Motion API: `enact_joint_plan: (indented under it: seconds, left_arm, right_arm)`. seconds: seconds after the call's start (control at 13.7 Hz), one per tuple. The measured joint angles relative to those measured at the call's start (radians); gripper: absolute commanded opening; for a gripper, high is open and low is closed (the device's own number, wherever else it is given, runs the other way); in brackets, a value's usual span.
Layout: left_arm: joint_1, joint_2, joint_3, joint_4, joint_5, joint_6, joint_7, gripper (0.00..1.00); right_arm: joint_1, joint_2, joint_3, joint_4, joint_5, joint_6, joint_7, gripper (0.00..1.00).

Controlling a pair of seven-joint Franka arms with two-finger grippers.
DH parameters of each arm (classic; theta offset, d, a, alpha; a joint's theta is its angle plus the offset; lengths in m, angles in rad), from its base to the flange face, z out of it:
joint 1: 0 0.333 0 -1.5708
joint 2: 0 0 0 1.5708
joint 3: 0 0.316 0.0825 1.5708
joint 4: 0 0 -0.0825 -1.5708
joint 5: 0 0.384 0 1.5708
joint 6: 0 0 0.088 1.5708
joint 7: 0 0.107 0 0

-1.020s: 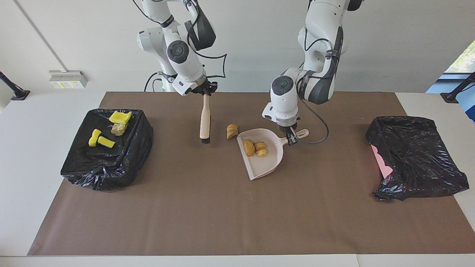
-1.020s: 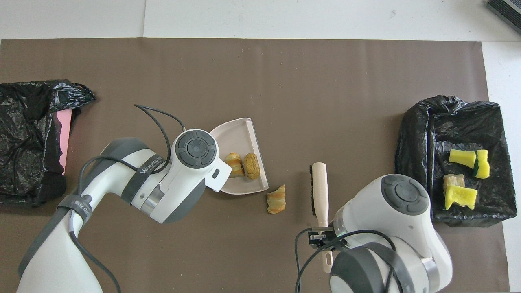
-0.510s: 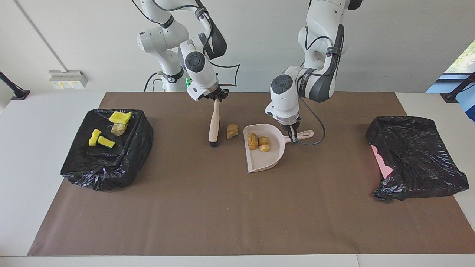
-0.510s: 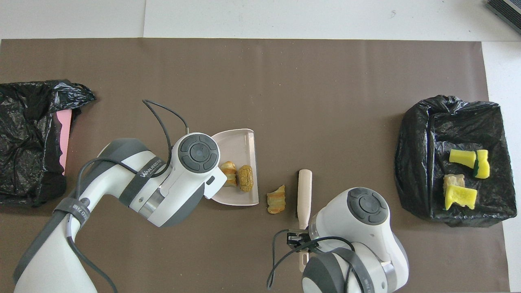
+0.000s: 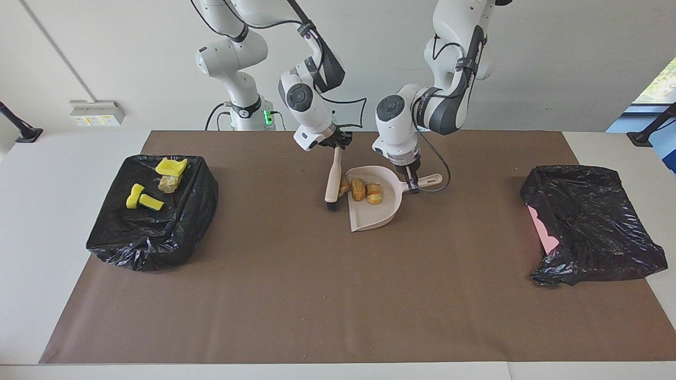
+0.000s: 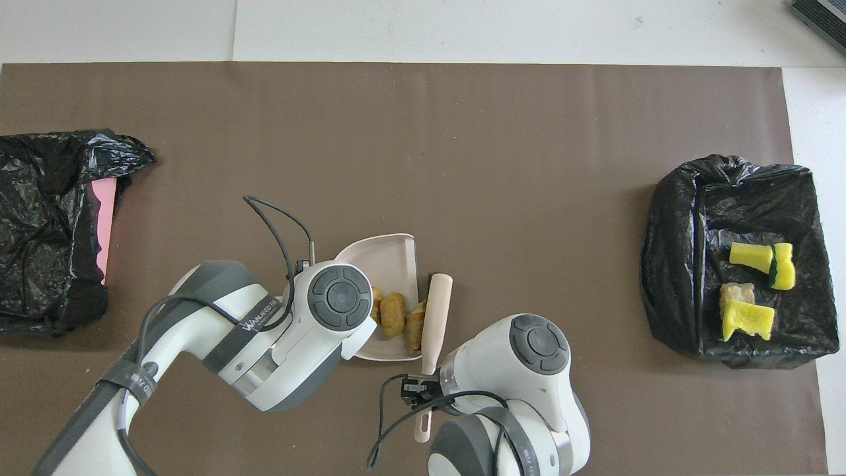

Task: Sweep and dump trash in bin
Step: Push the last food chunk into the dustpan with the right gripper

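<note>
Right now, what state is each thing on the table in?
left gripper: shut on the dustpan handle.
right gripper: shut on the brush handle.
dustpan: flat on the mat, two bread chunks inside.
brush: bristles down, pressing the third chunk against the dustpan's mouth.
bin: open, holding scraps.

Glossy, crinkled black plastic bin liner (image 5: pixel 153 221) – matt brown paper-like mat (image 5: pixel 338 295) – smooth pale plastic dustpan (image 5: pixel 372 214), spongy yellow scraps (image 5: pixel 170 166).

You see a pale pink dustpan (image 5: pixel 376 214), tan-brown scraps (image 5: pixel 366 191), yellow green-edged sponges (image 5: pixel 143 199), black bags (image 5: pixel 591 221), brown mat (image 5: pixel 338 295).
</note>
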Motion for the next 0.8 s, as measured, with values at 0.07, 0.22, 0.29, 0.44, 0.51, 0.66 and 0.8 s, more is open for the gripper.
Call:
enact_joint_plan:
  seconds: [0.07,0.22,0.29,0.44,0.51,0.66,0.8]
  left_arm:
    - [-0.003,-0.007,-0.002,-0.008,0.000,0.000,-0.009,0.00]
    - [-0.003,-0.009,-0.002,-0.016,0.000,0.004,-0.017,0.00]
    - [-0.002,-0.009,-0.001,-0.021,0.000,0.009,-0.022,0.00]
    - [0.003,-0.009,0.000,-0.028,0.000,0.017,-0.024,0.00]
    - [0.006,-0.010,0.001,-0.029,0.000,0.018,-0.024,0.00]
    - [0.028,-0.011,0.004,-0.027,0.000,0.021,-0.019,0.00]
    - [0.066,-0.015,0.006,-0.010,0.000,0.022,0.010,0.00]
  right_arm:
    - [0.024,0.005,0.001,0.019,0.039,0.025,0.000,0.00]
    - [0.029,-0.003,0.000,0.055,0.055,-0.004,0.000,0.00]
    - [0.015,-0.019,-0.003,0.069,0.051,-0.060,0.000,0.00]
    - [-0.028,-0.073,-0.011,0.079,-0.022,-0.180,0.003,0.00]
    - [-0.042,-0.098,-0.013,0.078,-0.084,-0.232,0.021,0.00]
    - [-0.039,-0.130,-0.011,0.076,-0.194,-0.300,0.085,0.00]
    - [-0.006,-0.152,-0.003,0.067,-0.234,-0.355,0.134,0.00]
